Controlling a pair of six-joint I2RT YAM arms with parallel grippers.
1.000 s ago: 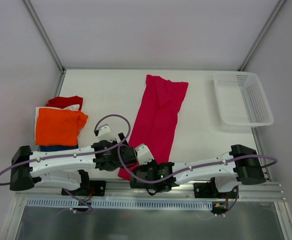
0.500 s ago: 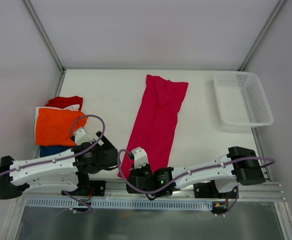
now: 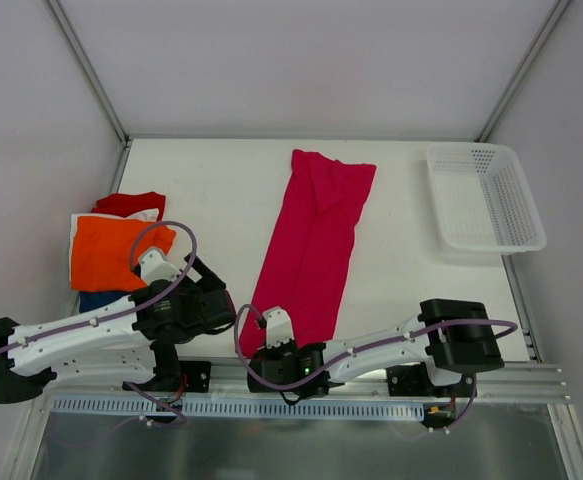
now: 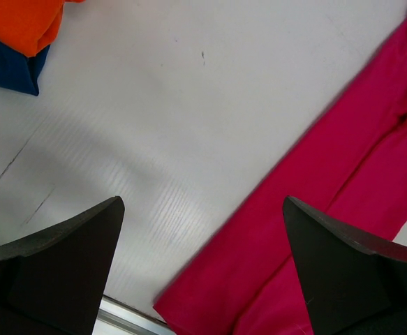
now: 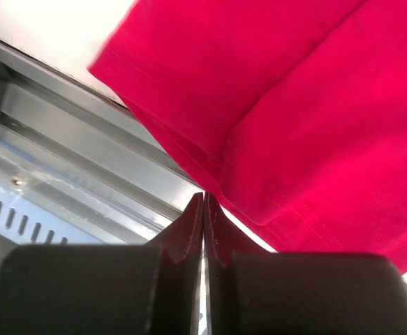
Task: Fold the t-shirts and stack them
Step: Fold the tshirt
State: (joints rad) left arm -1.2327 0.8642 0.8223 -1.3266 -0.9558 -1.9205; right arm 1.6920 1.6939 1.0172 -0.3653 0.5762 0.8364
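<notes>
step: pink shirt (image 3: 311,245) lies flat as a long narrow strip, looks already folded lengthwise; judged step = the cross fold, near hem up toward the far end, not yet started
left claw (image 4: 202,202): fingers wide apart, empty, hovering over bare table (image 4: 189,105)
right claw (image 5: 203,197): tips pressed together, no cloth seen between them, low at the near edge
pink shirt vs right claw: near hem just beyond the tips, touching or a hair short, cannot tell which; cloth spreads ahead and to the right of them
pink shirt vs left claw: to its right; the near left corner sits off to the right and nearer the near edge than the claw
stack: orange shirt (image 3: 116,252) on top, blue shirt (image 3: 99,296) under it, red and white edges showing behind; all left of the left claw and beyond it, well apart from the pink shirt
rail (image 5: 70,160): metal table edge directly under and left of the right claw
basket (image 3: 486,195): far right, well away from both claws, looks empty
next move, judged: right claw must open and take the near hem corner, left claw drop on the other near corner, both lift and carry the hem forward over the strip; then the move to the stack
risk, judged: hem overhangs the rail, a pinch could catch one layer only
writing/brands: none readable anywhere, no shirt tags or prints visible
</notes>
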